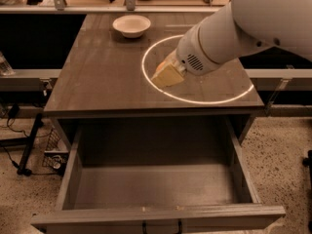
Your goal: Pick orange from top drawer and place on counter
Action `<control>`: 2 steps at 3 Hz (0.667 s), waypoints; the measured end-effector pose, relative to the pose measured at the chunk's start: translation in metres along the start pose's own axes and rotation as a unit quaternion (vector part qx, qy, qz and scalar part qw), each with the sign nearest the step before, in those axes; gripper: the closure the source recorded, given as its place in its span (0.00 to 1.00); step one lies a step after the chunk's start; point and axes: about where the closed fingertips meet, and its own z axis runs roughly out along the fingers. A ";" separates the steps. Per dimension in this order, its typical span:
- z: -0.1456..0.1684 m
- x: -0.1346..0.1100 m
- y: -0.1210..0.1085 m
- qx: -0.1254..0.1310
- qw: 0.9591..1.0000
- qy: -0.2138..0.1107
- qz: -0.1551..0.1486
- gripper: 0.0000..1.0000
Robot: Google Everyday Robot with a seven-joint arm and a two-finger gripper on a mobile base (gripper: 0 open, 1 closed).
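One gripper point(167, 75) is held low over the counter point(97, 77), drawer point(156, 186) seen open below; it holds something yellowish.
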 end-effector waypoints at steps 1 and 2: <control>0.034 -0.014 -0.015 -0.003 0.999 -0.032 -0.006 1.00; 0.071 -0.024 -0.028 -0.007 0.998 -0.066 -0.006 1.00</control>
